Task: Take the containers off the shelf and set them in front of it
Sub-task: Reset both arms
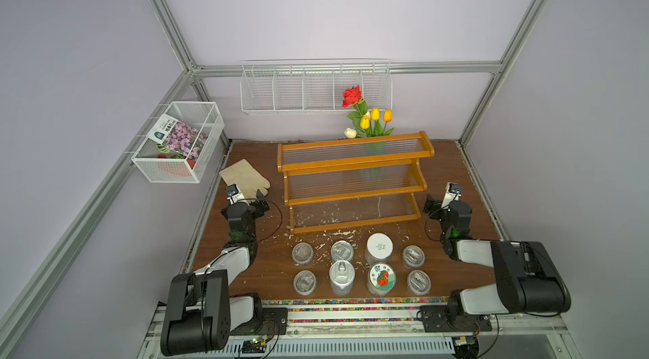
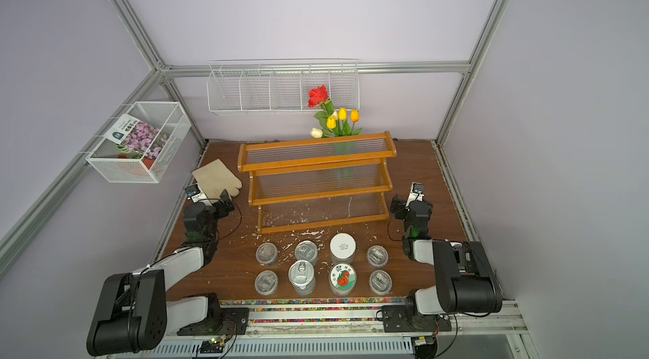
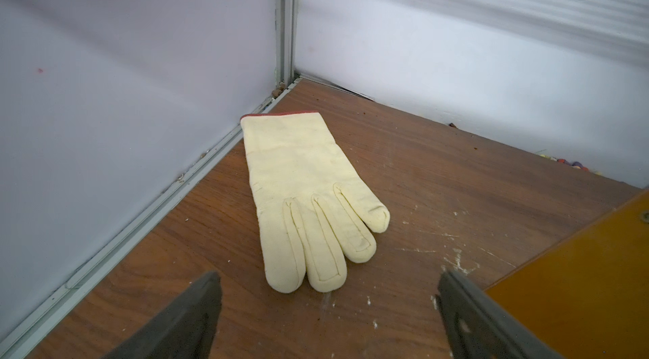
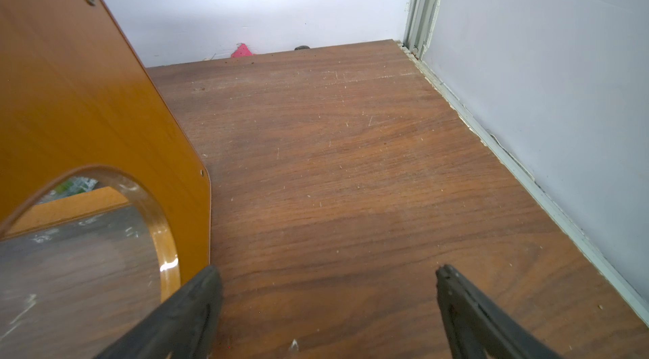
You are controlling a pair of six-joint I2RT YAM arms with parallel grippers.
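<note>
The shelf [image 1: 351, 161] [image 2: 316, 162] stands at the back of the table, and all three tiers are bare. Several containers stand in two rows in front of it: clear cups [image 1: 302, 253] [image 1: 418, 282], tins [image 1: 341, 276], a white-lidded jar [image 1: 379, 246] and a red-fruit-lid jar [image 1: 382, 278] [image 2: 342, 278]. My left gripper [image 1: 261, 201] [image 3: 328, 278] is open and empty beside the shelf's left end. My right gripper [image 1: 430, 204] [image 4: 326, 269] is open and empty beside the shelf's right side panel [image 4: 70, 94].
A cream glove [image 3: 298, 181] [image 1: 244, 174] lies flat just beyond the left gripper, near the left wall. Flowers [image 1: 365, 111] rise behind the shelf. A white wire rack [image 1: 316, 90] hangs on the back wall. A mesh basket [image 1: 179, 143] hangs on the left wall.
</note>
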